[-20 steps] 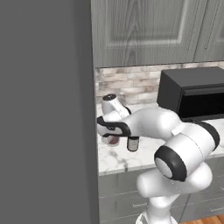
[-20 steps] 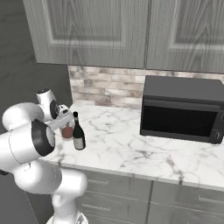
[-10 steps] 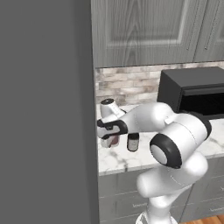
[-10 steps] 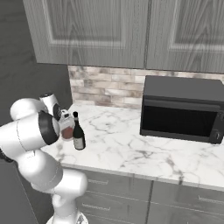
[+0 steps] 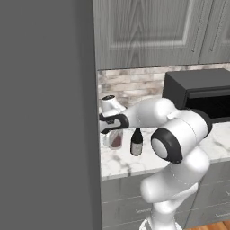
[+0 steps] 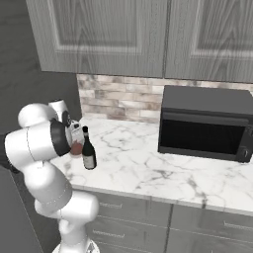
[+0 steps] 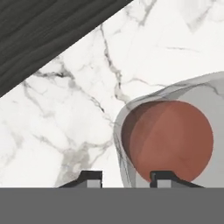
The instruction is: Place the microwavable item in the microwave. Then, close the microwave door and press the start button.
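The microwavable item, a short clear glass [image 7: 168, 140] with reddish-brown liquid, stands at the left end of the marble counter [image 6: 148, 168]. It also shows in the base views as the glass [image 5: 115, 139] [image 6: 76, 148]. My gripper [image 7: 126, 177] [image 5: 112, 132] hangs over it from above. One fingertip [image 7: 89, 176] is outside the rim and the other is over the liquid. The jaws are partly closed, with a small gap to the glass wall on each side. The microwave [image 6: 205, 123] [image 5: 202, 94] sits at the right, and its door [image 6: 197, 137] looks shut.
A dark wine bottle [image 5: 136, 143] [image 6: 89, 150] stands right beside the glass, toward the microwave. A tall dark grey panel [image 5: 47, 112] walls off the counter's left end, close to the hand. Wall cabinets [image 6: 148, 34] hang above the counter.
The hand has risen a little over the glass. The glass and the bottle have stayed put.
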Robot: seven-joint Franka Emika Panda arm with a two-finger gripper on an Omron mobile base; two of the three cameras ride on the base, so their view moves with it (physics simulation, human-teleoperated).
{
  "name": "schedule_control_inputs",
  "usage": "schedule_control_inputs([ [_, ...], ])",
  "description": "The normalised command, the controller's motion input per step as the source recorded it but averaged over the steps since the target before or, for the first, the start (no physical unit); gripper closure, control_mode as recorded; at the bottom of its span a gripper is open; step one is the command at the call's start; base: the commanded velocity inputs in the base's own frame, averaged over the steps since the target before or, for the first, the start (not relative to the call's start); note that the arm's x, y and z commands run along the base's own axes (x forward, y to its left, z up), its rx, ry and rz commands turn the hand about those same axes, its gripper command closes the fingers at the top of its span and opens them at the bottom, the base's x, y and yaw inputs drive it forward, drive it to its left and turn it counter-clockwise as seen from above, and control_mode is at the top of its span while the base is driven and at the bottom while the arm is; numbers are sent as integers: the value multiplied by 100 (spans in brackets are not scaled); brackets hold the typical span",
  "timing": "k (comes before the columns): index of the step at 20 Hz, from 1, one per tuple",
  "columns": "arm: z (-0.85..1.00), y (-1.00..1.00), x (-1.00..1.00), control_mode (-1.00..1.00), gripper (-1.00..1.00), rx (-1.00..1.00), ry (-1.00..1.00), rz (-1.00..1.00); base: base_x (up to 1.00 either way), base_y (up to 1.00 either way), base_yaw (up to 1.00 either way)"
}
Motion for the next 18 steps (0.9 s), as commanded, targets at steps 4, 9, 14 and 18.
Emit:
schedule_control_inputs([
  [4,9,0,-26,-100,100,0,-3,0,0,0,0],
  [9,75,0,-57,-100,100,0,-22,0,0,0,0],
  [14,100,0,-47,-100,100,0,-35,1,0,0,0],
  [18,100,0,-42,-100,100,0,-32,12,0,0,0],
])
